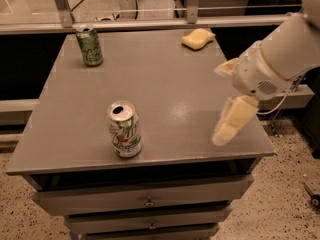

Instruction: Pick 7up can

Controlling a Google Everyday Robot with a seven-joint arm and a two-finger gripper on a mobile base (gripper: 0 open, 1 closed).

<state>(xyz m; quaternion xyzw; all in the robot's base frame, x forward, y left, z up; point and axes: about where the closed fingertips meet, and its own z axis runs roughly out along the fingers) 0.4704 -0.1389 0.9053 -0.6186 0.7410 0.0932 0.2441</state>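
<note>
The 7up can (pixel 125 129) is white and silver with green lettering and a small red mark. It stands upright near the front edge of the grey table (pixel 165 79), left of centre. My gripper (pixel 219 105) hangs over the table's right front part, well to the right of the can and apart from it. Its two cream fingers (pixel 233 122) are spread and hold nothing.
A darker green patterned can (pixel 89 45) stands at the table's back left. A yellow sponge (pixel 198 38) lies at the back right. Drawers (pixel 147 201) sit under the tabletop. A rail and a glass partition run behind the table.
</note>
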